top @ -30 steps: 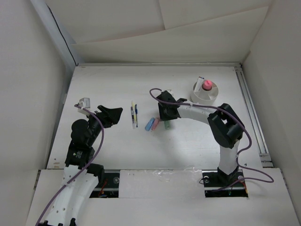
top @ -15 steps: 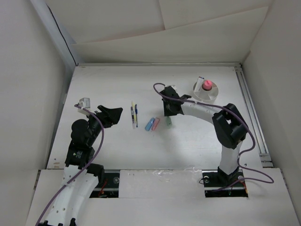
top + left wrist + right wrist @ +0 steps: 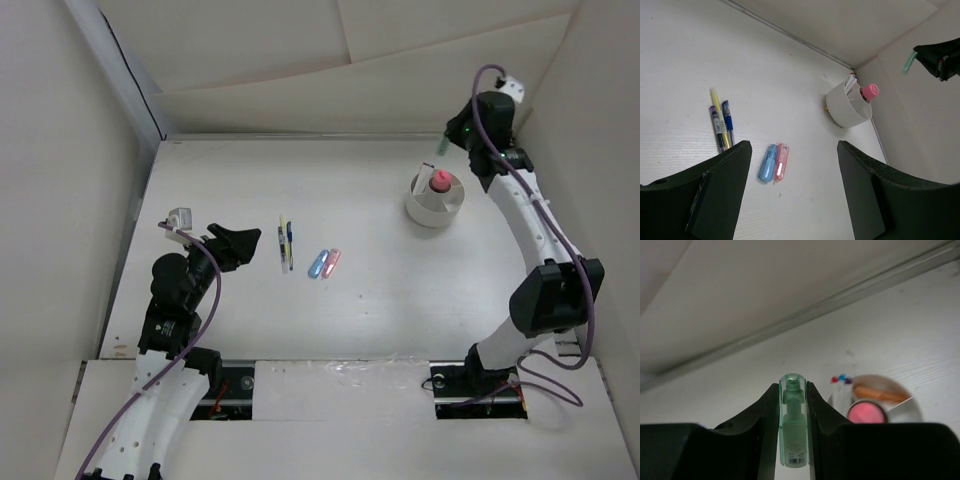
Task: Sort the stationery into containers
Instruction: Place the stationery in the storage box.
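My right gripper (image 3: pixel 447 143) is shut on the green marker (image 3: pixel 793 425) and holds it in the air just behind the white cup (image 3: pixel 433 207). The marker shows pale green in the left wrist view (image 3: pixel 910 61). The cup holds a pink rounded piece (image 3: pixel 439 180), an orange marker (image 3: pixel 880 394) and some thin pens. The blue marker (image 3: pixel 318 264) and pink marker (image 3: pixel 332 262) lie side by side mid-table. The yellow pen (image 3: pixel 282 238) and blue pen (image 3: pixel 290 245) lie left of them. My left gripper (image 3: pixel 245 240) is open and empty, left of the pens.
A third dark pen (image 3: pixel 716 127) lies against the yellow one. A metal rail (image 3: pixel 530 230) runs along the table's right edge. White walls close the table at the back and both sides.
My right arm has lifted the green marker from beside the pink marker mid-table and swung up to the back right, behind the cup. The left arm has not moved.
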